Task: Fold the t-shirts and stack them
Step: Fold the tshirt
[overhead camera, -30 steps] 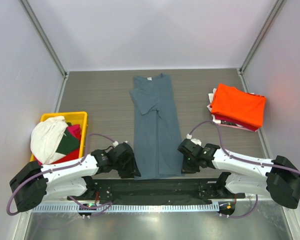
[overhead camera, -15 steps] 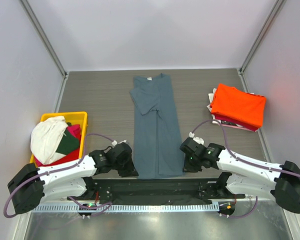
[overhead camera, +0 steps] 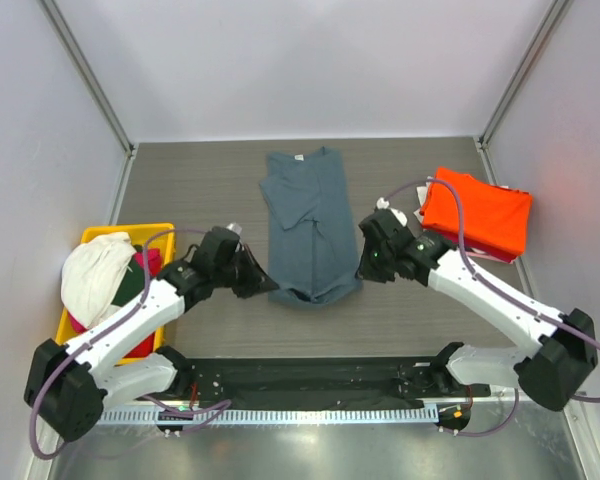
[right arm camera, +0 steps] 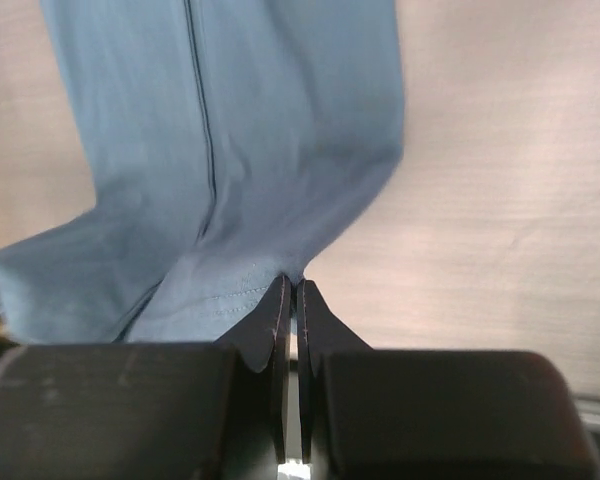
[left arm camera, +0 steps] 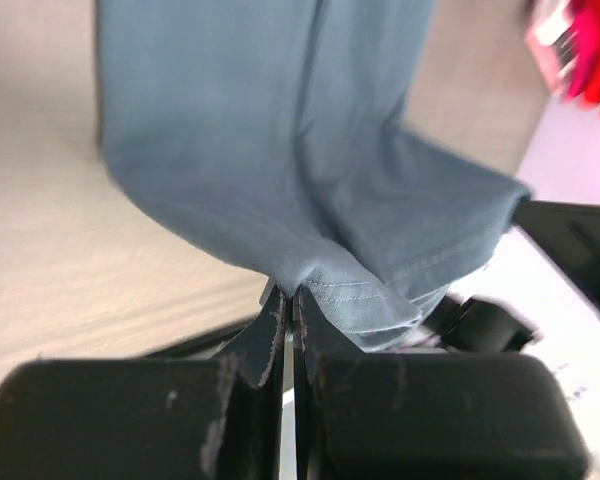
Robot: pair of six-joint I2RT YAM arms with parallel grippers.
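My left gripper [overhead camera: 267,285] and right gripper [overhead camera: 364,271] now pinch the hem of the soft slate blue-grey t-shirt [overhead camera: 305,205], just hauled halfway up. Fold's started.

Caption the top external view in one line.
The left hand and right hand each pinch a near hem corner of the blue-grey t-shirt; orange t-shirt at right, yellow bin at left.

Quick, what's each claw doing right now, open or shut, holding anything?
Left claw: shut on the blue-grey t-shirt, at its hem.
Right claw: shut on the same hem.

Grey wood-grain table [overhead camera: 180,180], pale walls [overhead camera: 300,60]
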